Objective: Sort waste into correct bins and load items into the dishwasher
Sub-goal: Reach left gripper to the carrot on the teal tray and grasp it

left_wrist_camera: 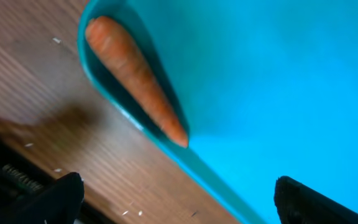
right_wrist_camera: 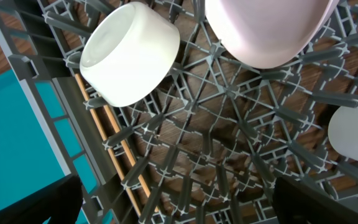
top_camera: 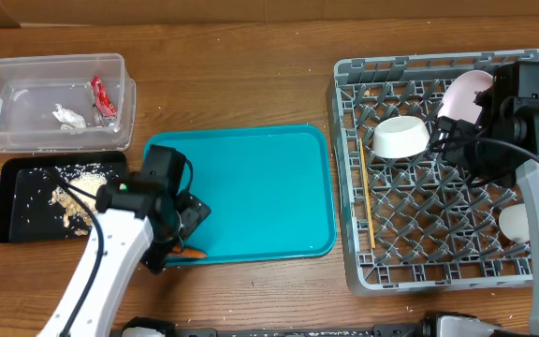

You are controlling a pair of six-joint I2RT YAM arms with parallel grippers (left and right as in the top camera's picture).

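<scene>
A small orange carrot (top_camera: 193,252) lies in the front left corner of the teal tray (top_camera: 269,187); it lies in the upper left of the left wrist view (left_wrist_camera: 135,78). My left gripper (top_camera: 174,236) (left_wrist_camera: 176,199) is open just above the tray's front rim next to the carrot. My right gripper (top_camera: 457,131) (right_wrist_camera: 179,199) is open and empty over the grey dish rack (top_camera: 354,253). The rack holds a white bowl (top_camera: 400,137) (right_wrist_camera: 129,53), a light pink plate (top_camera: 463,94) (right_wrist_camera: 266,31), a white cup (top_camera: 516,223) (right_wrist_camera: 353,134) and wooden chopsticks (top_camera: 369,211) (right_wrist_camera: 114,134).
A clear tub (top_camera: 26,140) at the far left holds crumpled foil (top_camera: 67,117) and a red wrapper (top_camera: 103,96). A black tray (top_camera: 12,201) in front of it holds rice and peanut shells (top_camera: 73,192). Rice grains lie scattered on the wooden table.
</scene>
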